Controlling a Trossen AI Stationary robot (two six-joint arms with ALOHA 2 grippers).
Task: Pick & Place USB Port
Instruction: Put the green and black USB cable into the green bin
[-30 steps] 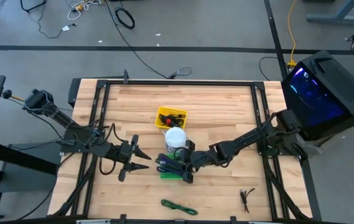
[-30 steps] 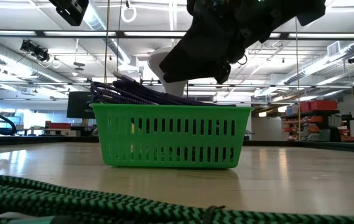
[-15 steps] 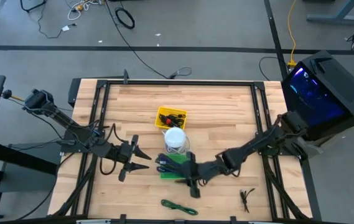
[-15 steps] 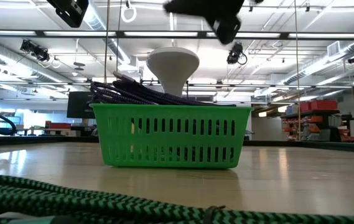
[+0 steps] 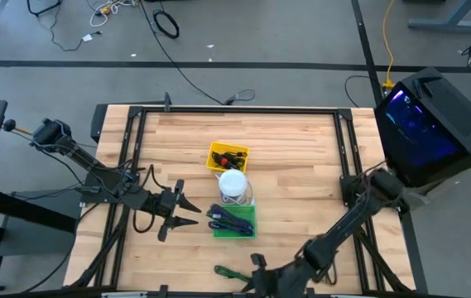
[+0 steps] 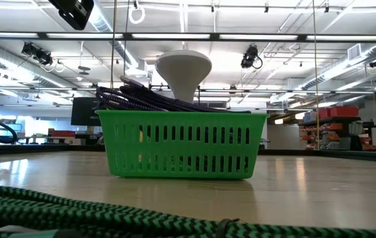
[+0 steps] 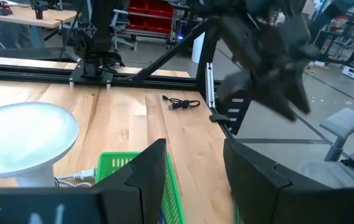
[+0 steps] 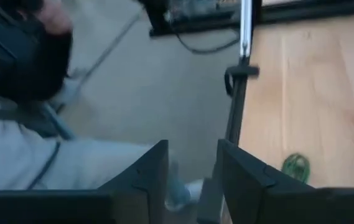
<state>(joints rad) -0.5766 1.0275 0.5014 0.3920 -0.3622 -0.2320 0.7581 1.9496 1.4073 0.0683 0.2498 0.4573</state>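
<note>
A bundle of black cables with a red piece on it lies in the yellow bin (image 5: 216, 162) at mid-table. My right gripper (image 5: 257, 275) hangs open over the table's near edge, beside the green strap (image 5: 237, 273); its wrist view looks past the open fingers (image 8: 190, 177) at the floor. My left gripper (image 5: 187, 212) waits open left of the green basket (image 5: 245, 230), pointing at it (image 7: 195, 180).
A white funnel-shaped piece (image 5: 233, 185) stands just beyond the green basket, which holds purple and dark straps (image 6: 154, 100). A black cable lies near the right near corner. A person in grey clothing (image 8: 52, 162) is beyond the near edge.
My right arm has swung from above the green basket toward the table's near edge, passing up out of the low view, and now reaches over that edge by the green strap. The basket, funnel piece and left arm have stayed put.
</note>
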